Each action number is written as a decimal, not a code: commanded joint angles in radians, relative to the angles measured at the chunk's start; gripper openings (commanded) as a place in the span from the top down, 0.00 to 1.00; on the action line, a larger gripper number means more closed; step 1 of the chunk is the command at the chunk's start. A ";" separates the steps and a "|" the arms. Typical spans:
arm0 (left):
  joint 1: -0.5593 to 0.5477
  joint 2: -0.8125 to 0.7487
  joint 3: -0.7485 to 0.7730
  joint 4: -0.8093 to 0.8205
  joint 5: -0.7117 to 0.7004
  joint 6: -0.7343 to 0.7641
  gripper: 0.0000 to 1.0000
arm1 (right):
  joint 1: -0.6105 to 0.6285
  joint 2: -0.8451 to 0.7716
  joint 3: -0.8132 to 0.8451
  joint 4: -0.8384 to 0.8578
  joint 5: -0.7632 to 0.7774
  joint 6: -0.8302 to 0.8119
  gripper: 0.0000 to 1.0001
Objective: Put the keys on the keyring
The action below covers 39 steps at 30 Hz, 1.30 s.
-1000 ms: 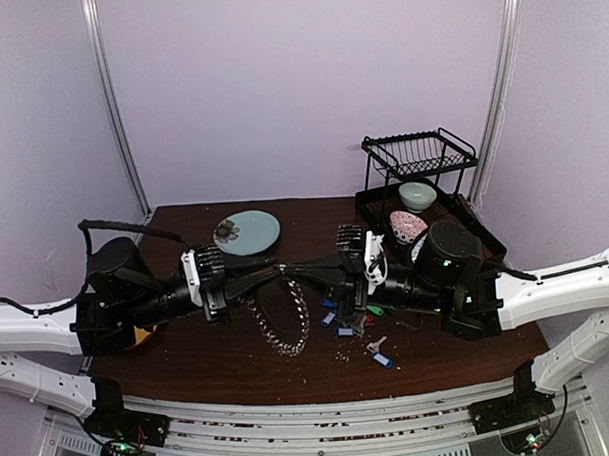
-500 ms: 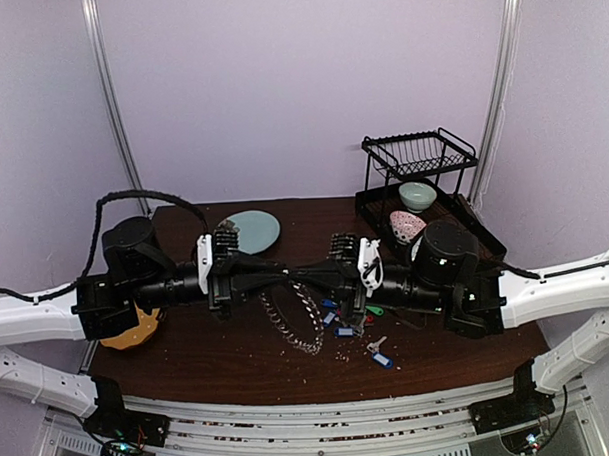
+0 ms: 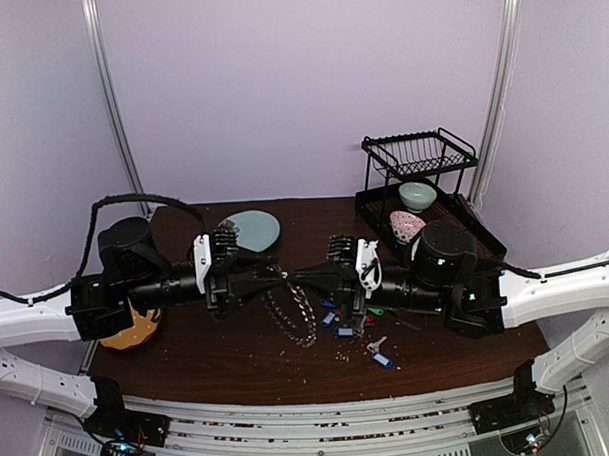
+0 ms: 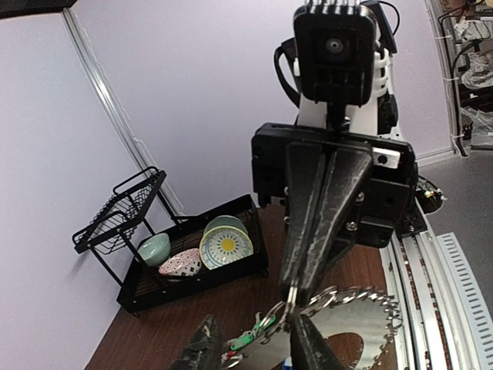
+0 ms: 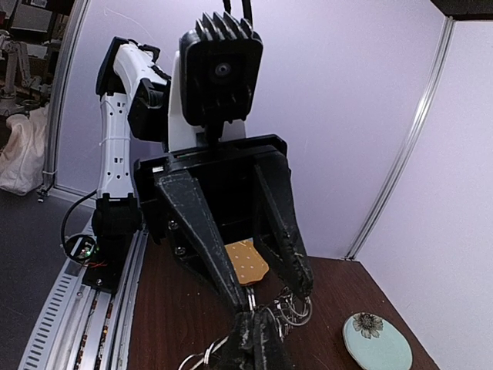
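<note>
Keyring (image 3: 290,311): hanging at centre of the overhead view, between the two arms, held clear of the table (image 3: 219,361).
Right gripper (image 4: 294,287): fingers pressed together, pinching the ring wire at its top.
Left gripper (image 5: 277,289): fingers spread, standing either side of the pinch point; holding nothing, as far as can be told.
Keys (image 3: 350,329): loose, with blue, green and red tags, just right of centre on the table, under the right arm.
Step, judged: steadying the ring for threading.
Doing it well: keep the right pinch firm; close the left on the wire beside it; avoid snagging the hanging fringe.
</note>
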<state>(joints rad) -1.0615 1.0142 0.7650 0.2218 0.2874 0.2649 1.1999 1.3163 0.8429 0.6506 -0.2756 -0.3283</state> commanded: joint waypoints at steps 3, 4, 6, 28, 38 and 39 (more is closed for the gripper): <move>0.043 -0.065 0.027 -0.091 -0.017 0.041 0.67 | 0.001 -0.017 0.067 0.040 -0.017 0.068 1.00; 0.045 -0.065 0.029 -0.102 0.004 0.030 0.68 | -0.008 -0.012 0.069 0.051 -0.019 0.107 1.00; 0.046 -0.061 0.030 -0.090 0.037 -0.002 0.68 | -0.031 0.000 0.061 0.122 -0.026 0.248 1.00; 0.046 0.040 0.013 0.145 0.169 -0.178 0.89 | -0.042 0.091 0.027 0.374 -0.075 0.518 1.00; 0.046 -0.003 -0.002 0.122 0.167 -0.161 0.86 | -0.044 0.065 0.016 0.339 -0.132 0.422 1.00; 0.045 0.007 0.005 0.117 0.187 -0.161 0.89 | -0.045 0.066 0.020 0.331 -0.132 0.418 1.00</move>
<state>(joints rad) -1.0077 1.0115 0.7631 0.3447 0.4183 0.0963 1.1496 1.4082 0.8532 0.9428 -0.3695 0.1318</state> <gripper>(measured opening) 0.150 0.009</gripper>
